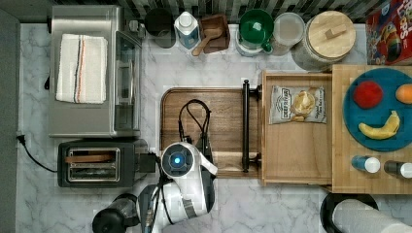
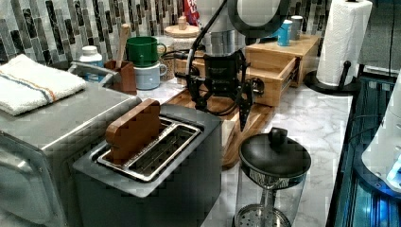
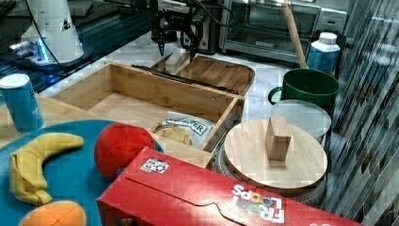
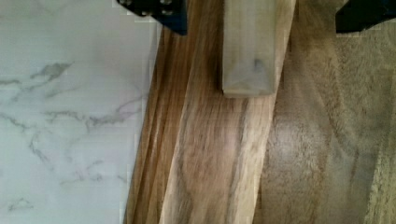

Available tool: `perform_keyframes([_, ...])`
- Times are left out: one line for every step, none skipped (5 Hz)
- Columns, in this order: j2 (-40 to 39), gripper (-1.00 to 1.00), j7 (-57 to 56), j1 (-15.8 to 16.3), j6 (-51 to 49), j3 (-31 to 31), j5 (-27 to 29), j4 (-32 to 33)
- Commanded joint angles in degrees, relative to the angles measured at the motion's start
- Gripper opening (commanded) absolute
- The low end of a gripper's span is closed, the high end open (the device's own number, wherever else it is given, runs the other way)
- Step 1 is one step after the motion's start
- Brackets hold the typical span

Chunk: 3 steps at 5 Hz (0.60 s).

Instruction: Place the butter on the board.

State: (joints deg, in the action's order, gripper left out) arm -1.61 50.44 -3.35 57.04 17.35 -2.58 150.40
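Butter [image 3: 175, 60] on board [image 3: 221, 71], near edge; drawer [image 3: 141, 101] beside board.

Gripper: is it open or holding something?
Gripper: open, holding nothing; the butter lies on the board between its fingers.

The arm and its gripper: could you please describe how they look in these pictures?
The arm has glossy white rounded shells with grey joint bands and a round cap lit blue on top. Black cables loop from it to the gripper, which is black and boxy, with two slim dark tapering fingers.
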Motion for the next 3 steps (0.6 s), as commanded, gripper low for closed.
perform_keyframes([0.9,1.0,2.9,0.5,0.6,0.6,-0.1,-4.6])
perform_keyframes([0.9,1.0,2.8,0.6,0.7,0.5,-0.1,-4.6])
perform_keyframes([0.9,1.0,2.8,0.6,0.7,0.5,-0.1,-4.6])
